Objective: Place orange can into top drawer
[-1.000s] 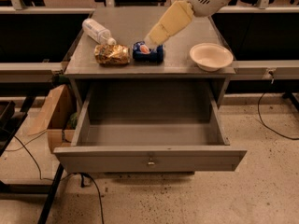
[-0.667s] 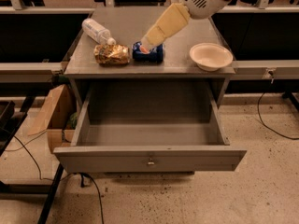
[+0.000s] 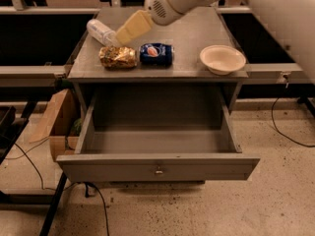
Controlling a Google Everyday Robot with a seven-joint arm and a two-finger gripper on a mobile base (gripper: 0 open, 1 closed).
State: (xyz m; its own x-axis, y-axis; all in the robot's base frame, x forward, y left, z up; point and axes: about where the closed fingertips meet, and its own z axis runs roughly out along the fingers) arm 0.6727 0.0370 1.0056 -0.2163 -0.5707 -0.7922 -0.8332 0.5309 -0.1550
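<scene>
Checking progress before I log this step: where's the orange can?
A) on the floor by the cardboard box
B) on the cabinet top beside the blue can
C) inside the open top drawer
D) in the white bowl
B: the orange can lies on its side on the cabinet top next to the blue can. The open top drawer holds nothing, and the hand is just behind the orange can.

Speckled floor [image 3: 275, 200], grey cabinet [image 3: 197, 33], cardboard box [image 3: 54, 117]

I see the shiny orange can [image 3: 118, 57] lying sideways by the desk's [image 3: 197, 33] front-left corner, my gripper [image 3: 123, 35] near it. The grey top drawer [image 3: 157, 168] is open.
</scene>
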